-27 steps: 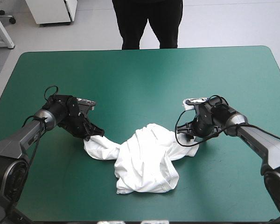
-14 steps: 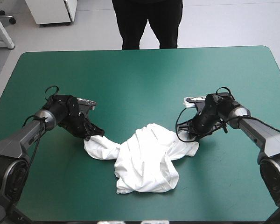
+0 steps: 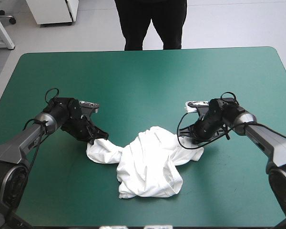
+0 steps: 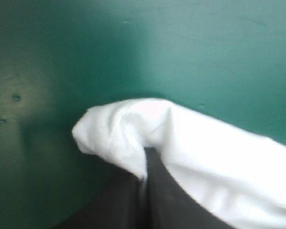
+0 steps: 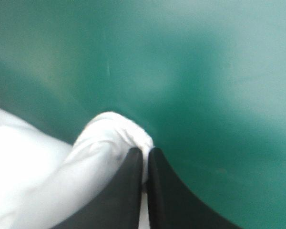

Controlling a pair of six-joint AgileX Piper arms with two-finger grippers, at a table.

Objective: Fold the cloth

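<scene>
No legible text, label, brand, number or sign appears on any surface in the three current views.

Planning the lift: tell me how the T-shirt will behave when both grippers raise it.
Probably floppy: the T-shirt lies crumpled, so its middle should sag between the left gripper and right gripper. Likely light: thin folds.

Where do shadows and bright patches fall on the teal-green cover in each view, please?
High view: the teal-green cover shows a pale sheen toward its far right corner. Left wrist view: dark shadow rims the T-shirt fold held in the fingers. Right wrist view: shadow hugs the fold, with paler light on the cover beyond.
</scene>
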